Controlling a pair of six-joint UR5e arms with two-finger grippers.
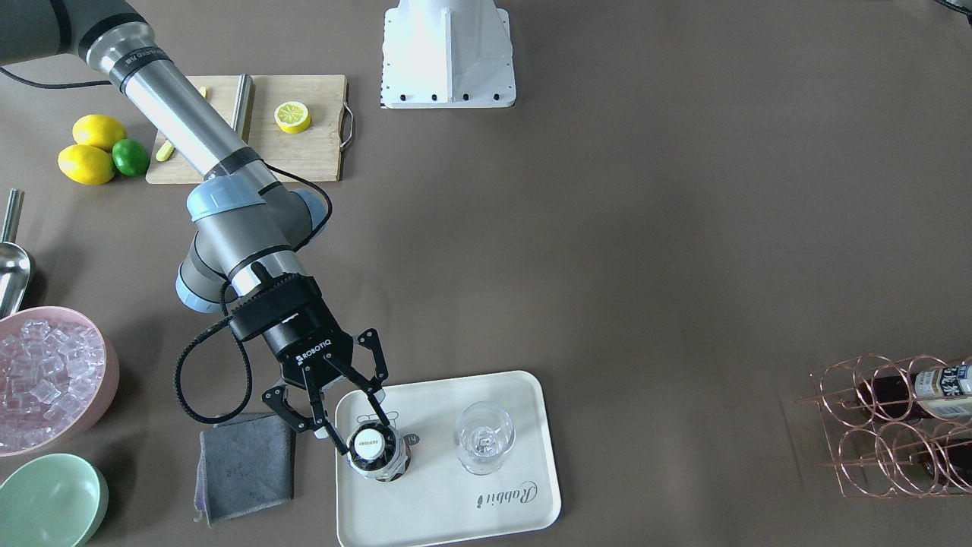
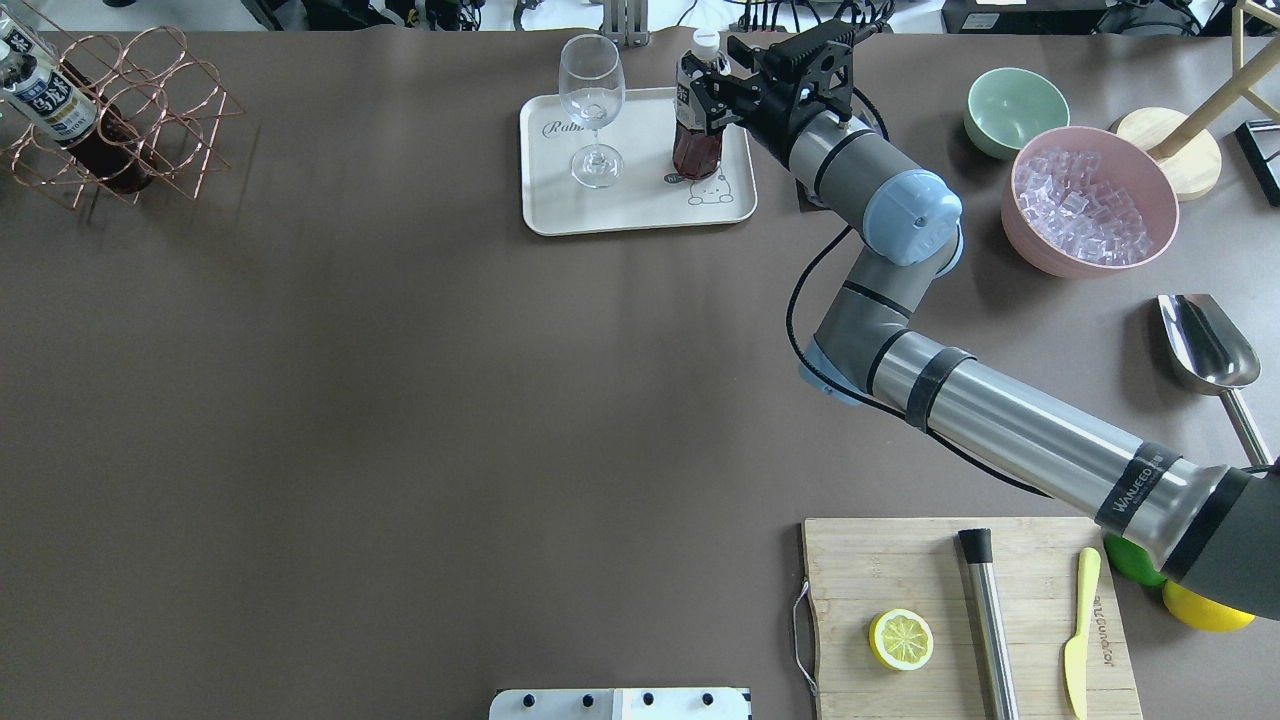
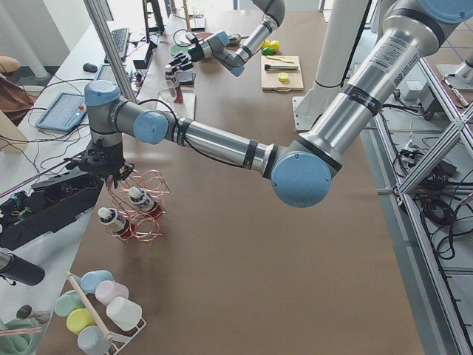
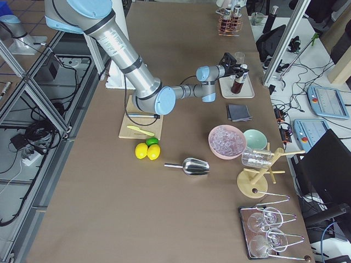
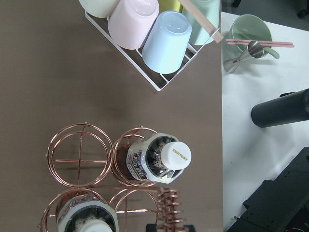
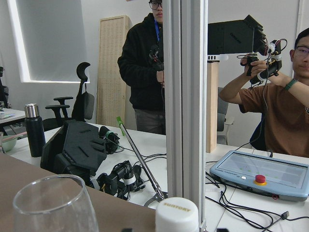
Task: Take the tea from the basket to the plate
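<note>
A tea bottle with a white cap stands upright on the cream plate, next to a stemmed glass. My right gripper reaches in from the side with a finger on each side of the bottle's label, opening around it; this also shows in the overhead view. The copper wire basket stands at the far end with two more tea bottles in its cells. My left gripper hovers above the basket; it is nearly shut.
A grey cloth, a pink bowl of ice and a green bowl lie beside the plate. A cutting board, lemons and a metal scoop are nearer the robot. A cup rack stands past the basket.
</note>
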